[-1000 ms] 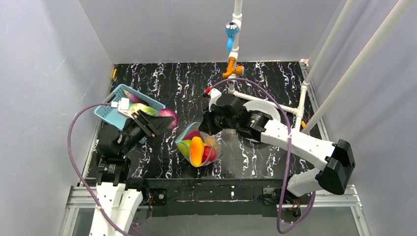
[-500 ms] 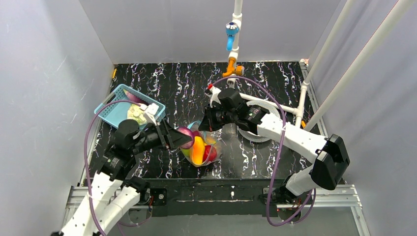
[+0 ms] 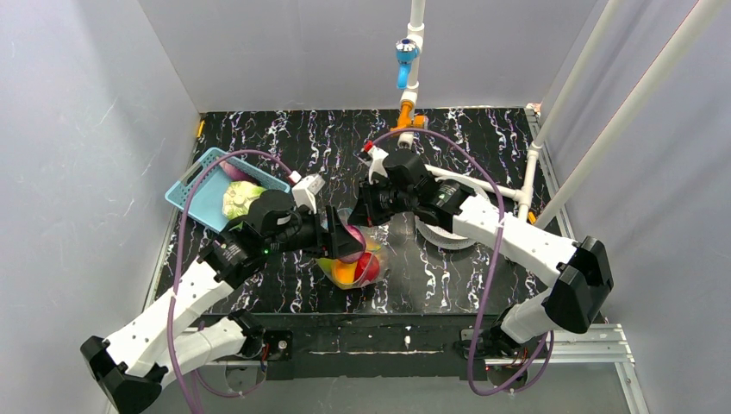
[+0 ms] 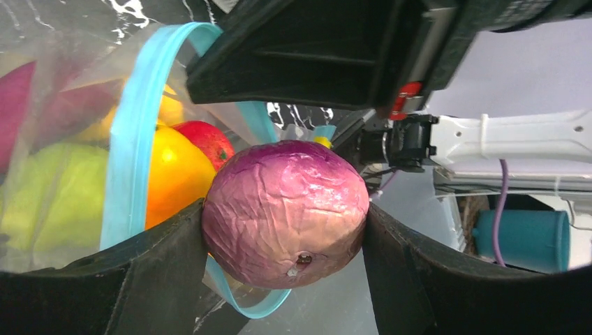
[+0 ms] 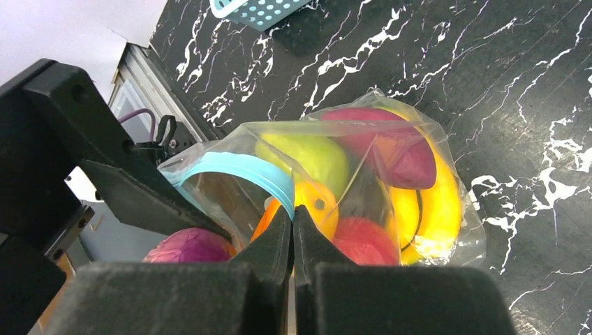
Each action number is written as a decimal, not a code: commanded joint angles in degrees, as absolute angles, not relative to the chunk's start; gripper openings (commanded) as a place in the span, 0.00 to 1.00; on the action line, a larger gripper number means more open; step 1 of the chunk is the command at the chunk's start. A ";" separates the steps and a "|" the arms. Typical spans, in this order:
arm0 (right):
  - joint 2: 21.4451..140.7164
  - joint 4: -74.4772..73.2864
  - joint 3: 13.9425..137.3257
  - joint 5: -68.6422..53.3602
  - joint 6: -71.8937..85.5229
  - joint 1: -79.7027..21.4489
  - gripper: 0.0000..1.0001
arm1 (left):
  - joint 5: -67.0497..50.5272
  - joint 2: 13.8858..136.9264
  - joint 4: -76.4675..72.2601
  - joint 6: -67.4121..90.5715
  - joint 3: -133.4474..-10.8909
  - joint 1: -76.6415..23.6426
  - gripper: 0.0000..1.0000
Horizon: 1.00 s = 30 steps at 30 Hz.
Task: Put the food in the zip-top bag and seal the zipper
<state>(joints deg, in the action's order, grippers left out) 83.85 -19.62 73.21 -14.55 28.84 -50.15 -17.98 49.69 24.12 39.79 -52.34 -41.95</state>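
My left gripper point(image 3: 345, 242) is shut on a purple toy onion point(image 4: 285, 211) and holds it at the open mouth of the zip-top bag point(image 3: 353, 259). My right gripper point(image 5: 292, 216) is shut on the bag's teal-blue zipper edge point(image 5: 237, 171) and holds the mouth up and open. Inside the bag lie a yellow banana point(image 5: 436, 202), a red apple point(image 5: 363, 241), a green pear point(image 5: 314, 157), an orange piece point(image 5: 314, 209) and a dark purple piece point(image 5: 401, 157). The onion also shows in the right wrist view point(image 5: 188, 246).
A blue lattice basket point(image 3: 207, 185) at the back left holds a pale green cabbage point(image 3: 240, 197) and a purple piece. A white round plate point(image 3: 448, 216) lies behind my right arm. A white pipe frame point(image 3: 412, 69) stands at the back.
My left arm has swung from the basket to the right, carrying the purple onion to the bag's mouth. My right gripper has kept its hold on the bag's edge.
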 commanded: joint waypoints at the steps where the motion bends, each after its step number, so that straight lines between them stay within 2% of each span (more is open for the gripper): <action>1: 82.71 -20.35 77.12 -15.08 27.71 -49.66 0.01 | -11.20 48.43 27.05 38.27 -53.21 -42.70 0.52; 11: 82.43 -21.02 78.27 -17.30 27.72 -49.65 0.01 | -4.04 47.06 32.16 40.42 -54.51 -42.70 0.75; 13: 82.41 -20.92 78.24 -17.65 27.70 -49.62 0.01 | -3.81 47.08 32.07 40.60 -55.43 -42.64 0.84; 16: 82.19 -20.39 77.66 -18.45 27.76 -49.62 0.01 | -4.26 48.44 32.65 40.12 -57.63 -42.65 0.87; 17: 81.99 -19.98 77.34 -18.72 27.86 -49.61 0.01 | -4.33 49.03 33.00 40.12 -58.38 -42.65 0.93; 20: 81.38 -19.75 76.80 -18.30 27.73 -49.68 0.01 | -4.34 49.90 33.48 40.18 -59.52 -42.68 0.98; 23: 80.92 -20.01 76.69 -17.65 27.44 -49.66 0.01 | -3.06 50.28 36.95 38.39 -62.17 -42.67 0.98; 24: 80.37 -19.81 76.07 -17.49 27.29 -49.66 0.01 | -0.86 48.73 41.18 37.02 -64.48 -42.66 0.92; 30: 79.92 -19.44 75.84 -17.13 27.07 -49.83 0.01 | 1.69 45.31 47.80 40.61 -64.53 -42.64 0.78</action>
